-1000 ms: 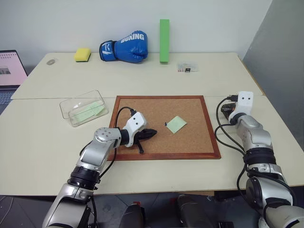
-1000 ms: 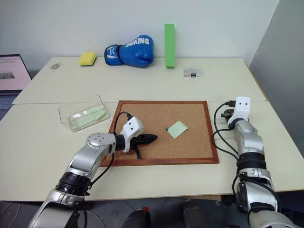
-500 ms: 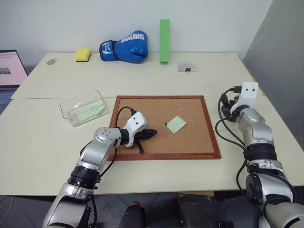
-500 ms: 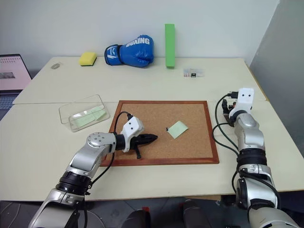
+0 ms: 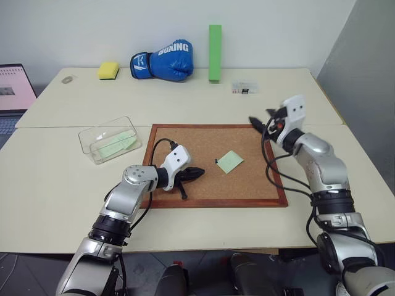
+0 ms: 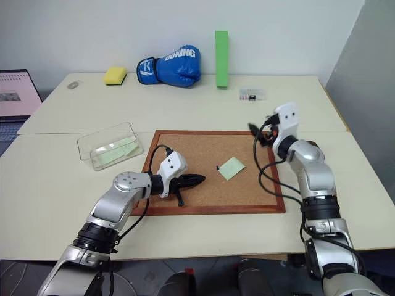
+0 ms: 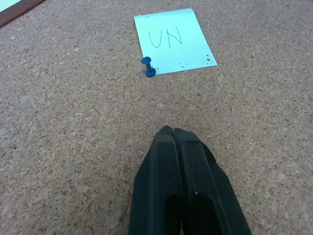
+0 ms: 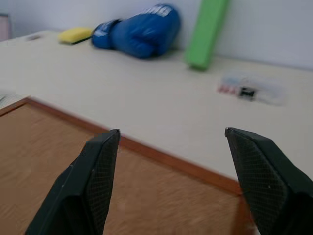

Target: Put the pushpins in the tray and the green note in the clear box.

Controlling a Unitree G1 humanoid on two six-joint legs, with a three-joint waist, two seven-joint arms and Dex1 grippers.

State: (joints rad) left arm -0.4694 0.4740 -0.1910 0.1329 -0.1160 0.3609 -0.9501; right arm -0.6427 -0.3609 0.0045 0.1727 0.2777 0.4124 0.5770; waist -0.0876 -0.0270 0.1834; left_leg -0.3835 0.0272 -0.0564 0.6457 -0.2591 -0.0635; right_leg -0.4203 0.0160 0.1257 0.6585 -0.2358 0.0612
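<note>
My two head cameras look forward and down from above, taking in the whole table with the cork board at its middle, and they share nearly the same scene. My left wrist camera sits close over the cork board, facing the green note. My right wrist camera looks level across the board's far edge toward the boxing glove by the wall.
</note>
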